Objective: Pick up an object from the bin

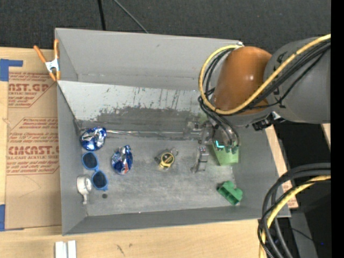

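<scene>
My gripper [202, 153] hangs low over the right part of the bin floor, under the arm's wrist. A light green block [226, 156] with a small teal mark on top lies right beside it, to its right, partly under the wrist. Nearer the bin's front right corner rests a darker green block [230, 192]. Left of the gripper sits a small gold and black round piece [166, 159].
At the bin's left lie two crumpled blue and white wrappers [93, 138] [122, 160], two blue round lenses [89, 160] [99, 181] and a small white piece [83, 186]. The arm covers the bin's right back corner.
</scene>
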